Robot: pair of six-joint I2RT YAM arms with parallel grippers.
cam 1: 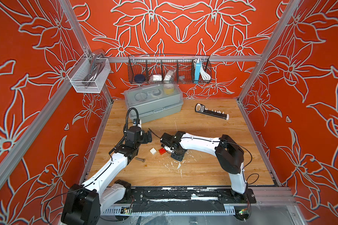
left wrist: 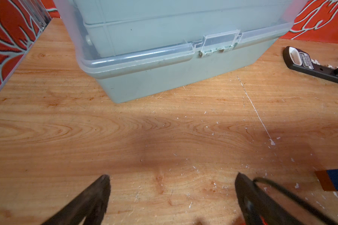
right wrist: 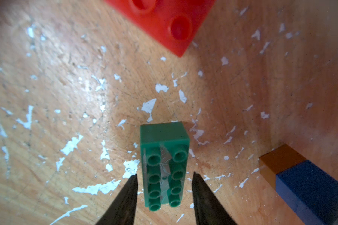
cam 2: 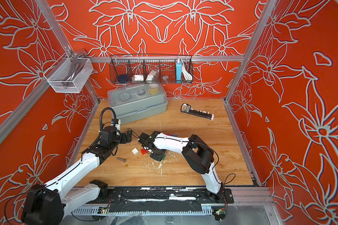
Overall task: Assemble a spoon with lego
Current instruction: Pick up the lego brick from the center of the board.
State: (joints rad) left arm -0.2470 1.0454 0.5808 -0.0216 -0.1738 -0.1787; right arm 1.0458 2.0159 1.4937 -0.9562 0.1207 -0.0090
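Straddling a green brick [right wrist: 164,140], the right gripper [right wrist: 164,175] stands released: the right wrist view shows a sliver of table [right wrist: 66,78] between each black finger and the brick's long sides, so nothing is grasped. Only that view shows the brick whole, a two-by-four oblong lying studs up with a pale scuff down its middle. In a top view just a green edge [cam 2: 164,157] peeks from under the gripper, at four o'clock of the red brick [cam 2: 144,151]. Only the top views show the white brick [cam 1: 153,151] at nine o'clock of the red one and a grey bolt [cam 1: 140,159] at seven o'clock of the white. A brown-and-blue stem [right wrist: 300,181] lies near the green brick. The left gripper [left wrist: 172,185] gapes wide, holding nothing.
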